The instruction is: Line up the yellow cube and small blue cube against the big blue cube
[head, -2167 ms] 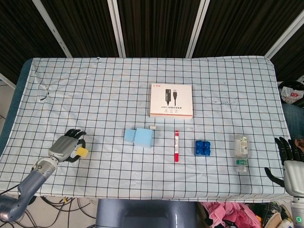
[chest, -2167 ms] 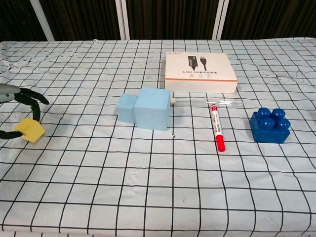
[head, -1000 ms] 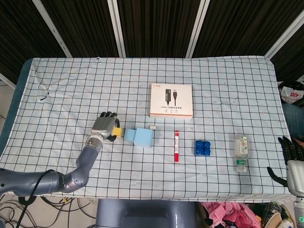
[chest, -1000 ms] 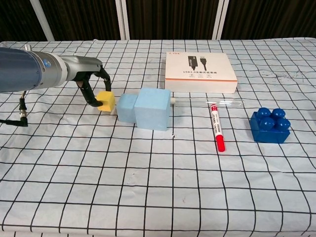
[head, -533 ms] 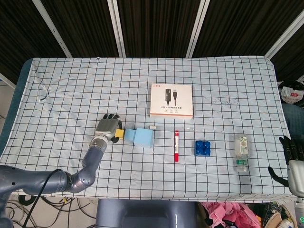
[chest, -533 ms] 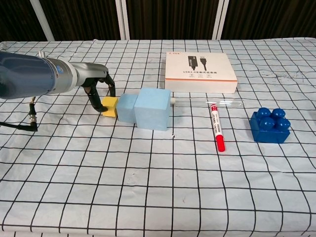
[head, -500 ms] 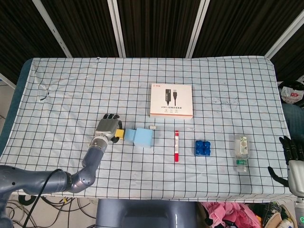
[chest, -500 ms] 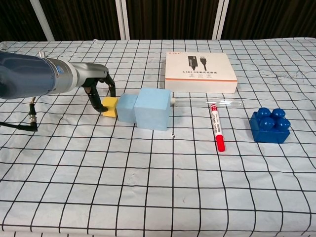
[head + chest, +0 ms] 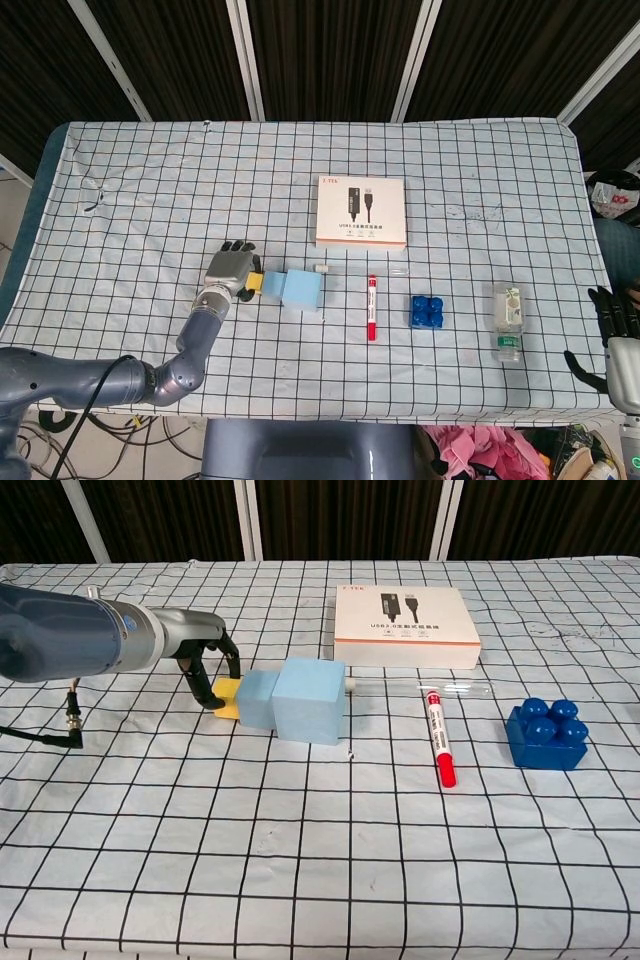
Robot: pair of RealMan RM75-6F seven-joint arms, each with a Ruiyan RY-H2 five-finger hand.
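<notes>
Nearest us, at the right edge of the checked-cloth surface (image 9: 470, 160), our right hand (image 9: 612, 340) waits by the table's corner, holding nothing, its dark fingers apart.

Further in, our left hand (image 9: 205, 665) grips the small yellow foam cube (image 9: 228, 696) and has carried it across from the far left of the cloth in the last two seconds. A second ago the cube hung clear of the row; now it sits low, touching the left face of the small light-blue foam cube (image 9: 256, 698), which in turn presses against the big light-blue foam cube (image 9: 311, 700). We read the three as one line, left to right: yellow, small blue, big blue.

We judge the lining-up all but done. What remains is to let go without nudging the yellow cube out of true.

Beyond the row, the red marker pen (image 9: 438, 738), dark blue studded brick (image 9: 546, 734), clear plastic bottle (image 9: 507, 320) and white cable box (image 9: 404, 626) lie untouched.
</notes>
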